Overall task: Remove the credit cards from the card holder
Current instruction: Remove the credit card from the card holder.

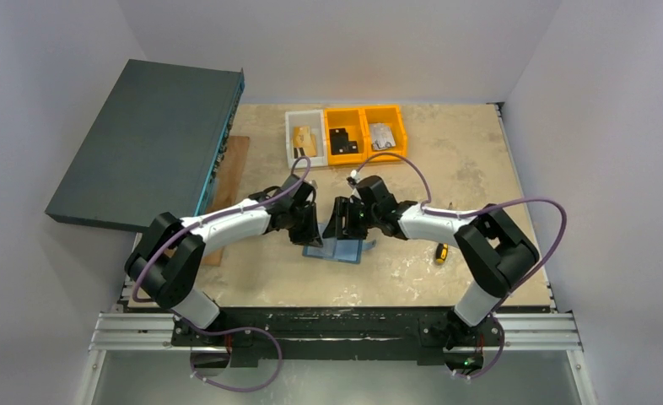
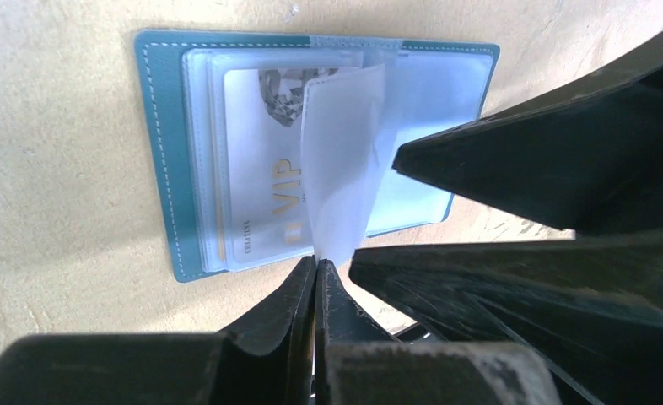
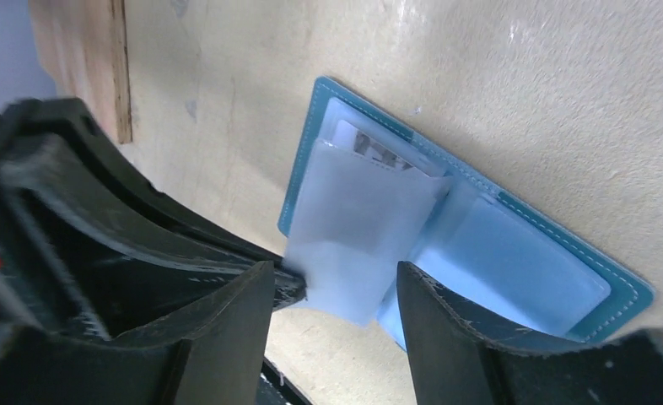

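The teal-blue card holder [image 1: 338, 251] lies open on the table between both grippers. In the left wrist view the card holder [image 2: 161, 152] shows clear sleeves with a silvery-grey credit card [image 2: 261, 169] marked VIP inside, and a thin gold edge [image 2: 220, 228] beside it. My left gripper [image 2: 318, 263] is shut on the lower edge of a translucent sleeve flap [image 2: 345, 160] and lifts it off the pockets. My right gripper [image 3: 336, 274] is open, its jaws both on the same side of that flap [image 3: 362, 228]. The card's top edge [image 3: 374, 150] peeks out behind the flap.
A large dark teal flat box [image 1: 142, 143] leans at the back left beside a wooden board [image 1: 231, 173]. A white bin [image 1: 304, 135] and two orange bins [image 1: 345, 133] stand at the back. A small yellow-and-black tool [image 1: 440, 251] lies right of the wallet.
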Controlling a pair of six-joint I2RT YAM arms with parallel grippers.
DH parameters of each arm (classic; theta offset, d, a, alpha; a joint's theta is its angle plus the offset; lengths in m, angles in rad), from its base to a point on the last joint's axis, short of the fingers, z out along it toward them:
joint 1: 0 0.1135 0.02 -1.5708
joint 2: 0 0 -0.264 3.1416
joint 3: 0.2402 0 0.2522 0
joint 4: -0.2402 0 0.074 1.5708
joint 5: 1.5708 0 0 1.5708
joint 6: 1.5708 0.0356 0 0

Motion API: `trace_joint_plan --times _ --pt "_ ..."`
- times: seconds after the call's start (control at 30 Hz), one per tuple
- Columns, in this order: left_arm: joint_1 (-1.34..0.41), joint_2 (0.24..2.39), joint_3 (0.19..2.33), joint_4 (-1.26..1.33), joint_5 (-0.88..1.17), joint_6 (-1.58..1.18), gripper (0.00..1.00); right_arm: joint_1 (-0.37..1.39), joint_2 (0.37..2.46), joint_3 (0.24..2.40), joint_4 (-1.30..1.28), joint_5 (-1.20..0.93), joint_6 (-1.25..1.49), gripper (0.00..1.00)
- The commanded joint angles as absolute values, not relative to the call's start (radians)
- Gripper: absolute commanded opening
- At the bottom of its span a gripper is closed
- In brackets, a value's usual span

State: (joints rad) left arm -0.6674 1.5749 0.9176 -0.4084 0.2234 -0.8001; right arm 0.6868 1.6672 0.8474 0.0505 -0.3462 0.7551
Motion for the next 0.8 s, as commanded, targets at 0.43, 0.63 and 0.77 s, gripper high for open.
trace_joint_plan --times 0.43,0.63,0.77 --pt "-0.757 1.657 1.079 -0.381 0.255 -0.775 0.14 0.562 1.458 0.859 -0.208 -0.099 0.685 0.61" --pt "-0.777 1.738 1.143 -0.379 0.293 -0.773 0.32 0.538 1.420 0.830 -0.219 -0.097 0.680 0.61" --pt "-0.788 1.777 1.162 -0.375 0.300 -0.772 0.40 0.535 1.403 0.820 -0.223 -0.098 0.677 0.61"
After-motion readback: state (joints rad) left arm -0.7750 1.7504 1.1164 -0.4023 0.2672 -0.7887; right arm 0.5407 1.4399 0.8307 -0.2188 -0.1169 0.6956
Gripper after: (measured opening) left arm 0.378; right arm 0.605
